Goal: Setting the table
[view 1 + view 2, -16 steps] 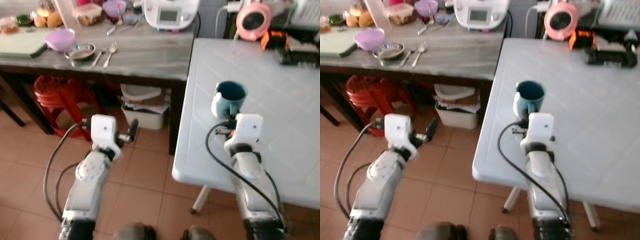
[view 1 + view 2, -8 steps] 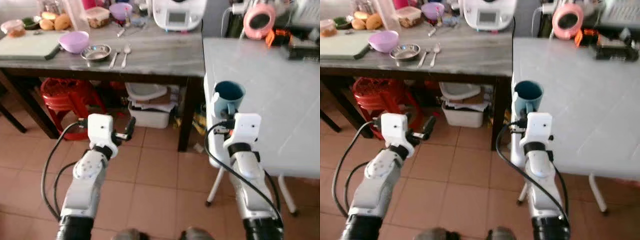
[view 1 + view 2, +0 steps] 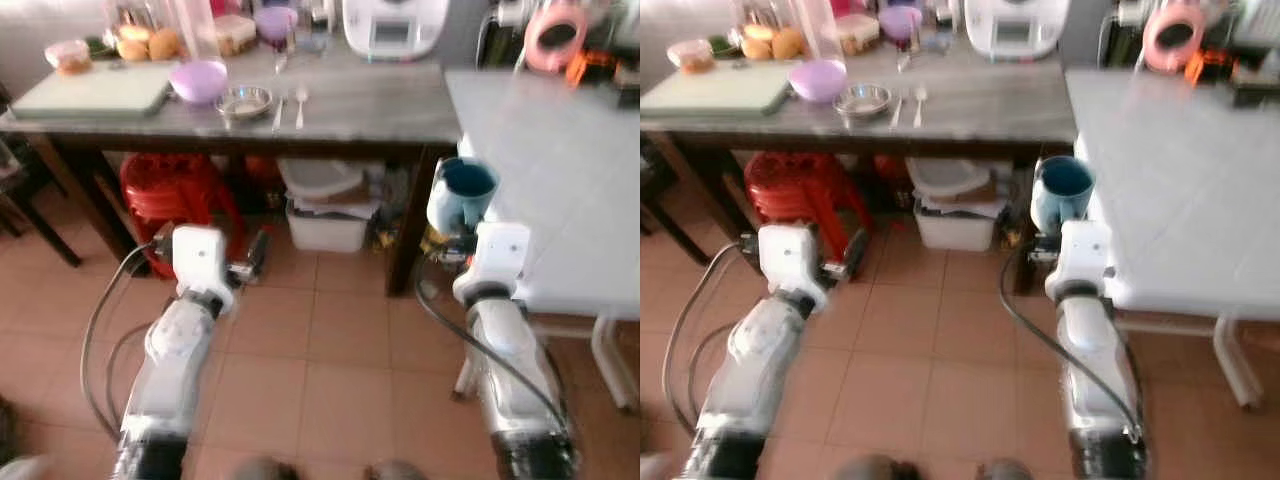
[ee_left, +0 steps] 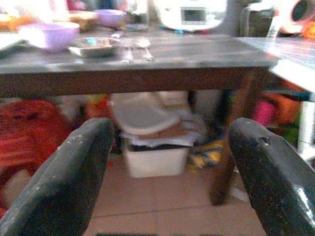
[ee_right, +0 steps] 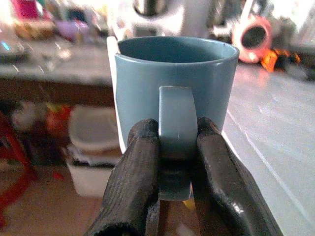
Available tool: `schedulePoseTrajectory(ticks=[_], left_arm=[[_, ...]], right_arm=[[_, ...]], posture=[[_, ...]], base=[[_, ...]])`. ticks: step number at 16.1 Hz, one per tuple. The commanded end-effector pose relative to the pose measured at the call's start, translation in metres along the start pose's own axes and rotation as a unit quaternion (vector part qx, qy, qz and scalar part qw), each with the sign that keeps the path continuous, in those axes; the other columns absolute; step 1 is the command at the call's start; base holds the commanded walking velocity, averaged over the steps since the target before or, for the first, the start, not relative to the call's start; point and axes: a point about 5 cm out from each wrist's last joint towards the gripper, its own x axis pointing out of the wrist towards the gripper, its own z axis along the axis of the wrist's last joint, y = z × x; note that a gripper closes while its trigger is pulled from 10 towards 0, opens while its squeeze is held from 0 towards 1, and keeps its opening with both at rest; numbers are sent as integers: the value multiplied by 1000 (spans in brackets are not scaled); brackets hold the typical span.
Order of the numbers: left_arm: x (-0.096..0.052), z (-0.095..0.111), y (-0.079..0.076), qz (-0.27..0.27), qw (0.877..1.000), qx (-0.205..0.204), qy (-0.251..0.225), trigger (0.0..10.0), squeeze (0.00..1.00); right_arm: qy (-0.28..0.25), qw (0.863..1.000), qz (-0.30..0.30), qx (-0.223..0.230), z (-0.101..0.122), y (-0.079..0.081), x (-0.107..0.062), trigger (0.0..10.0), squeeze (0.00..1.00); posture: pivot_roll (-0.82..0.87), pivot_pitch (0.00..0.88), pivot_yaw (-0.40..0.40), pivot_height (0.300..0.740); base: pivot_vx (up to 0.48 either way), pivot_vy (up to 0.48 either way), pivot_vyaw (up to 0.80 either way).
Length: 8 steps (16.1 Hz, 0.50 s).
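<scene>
My right gripper (image 5: 177, 147) is shut on the handle of a blue mug (image 3: 462, 193), held upright in the air just off the near left corner of the white table (image 3: 560, 170). In the right wrist view both fingers (image 5: 135, 187) squeeze the mug's handle (image 5: 176, 132). My left gripper (image 4: 167, 162) is open with nothing between its fingers, held high over the tiled floor in front of the grey table (image 3: 340, 105). On that grey table lie a purple bowl (image 3: 197, 80), a small steel bowl (image 3: 244, 100), a spoon and a fork (image 3: 288, 103).
Under the grey table stand red stools (image 3: 175, 190) and a white bin (image 3: 325, 215). A white appliance (image 3: 393, 25) stands at the back. A pink ring-shaped item (image 3: 557, 35) and an orange object lie on the white table's far side. A cutting board (image 3: 95, 92) lies far left.
The whole view has shifted: the camera has backed away and turned left, so the white table now lies further right and the mug hangs off its corner. Both grippers hold as before.
</scene>
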Motion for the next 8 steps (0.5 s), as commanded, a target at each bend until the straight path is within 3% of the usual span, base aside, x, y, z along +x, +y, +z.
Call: schedulePoseTrajectory(ticks=[1, 4, 7, 8], left_arm=[[-1, 2, 8, 12, 1000, 15, -1, 10000, 0], [-1, 2, 10, 15, 1000, 14, -3, 10000, 0], [0, 4, 14, 36, 999, 19, -14, 10000, 0], [-3, 4, 22, 67, 997, 30, -22, 10000, 0]], right_arm=[[-16, 1000, 0, 7, 8, 4, 3, 10000, 0], [-17, 1000, -1, 10, 8, 4, 4, 10000, 0], [-15, 1000, 5, 16, 7, 7, 2, 10000, 0], [-13, 1000, 12, 24, 6, 9, -2, 10000, 0]], posture=[[-5, 0, 48, 740], [-3, 0, 48, 740], [-4, 0, 34, 740], [-4, 0, 31, 740]], base=[[0, 428, 0], [95, 379, 0], [0, 0, 0], [0, 0, 0]])
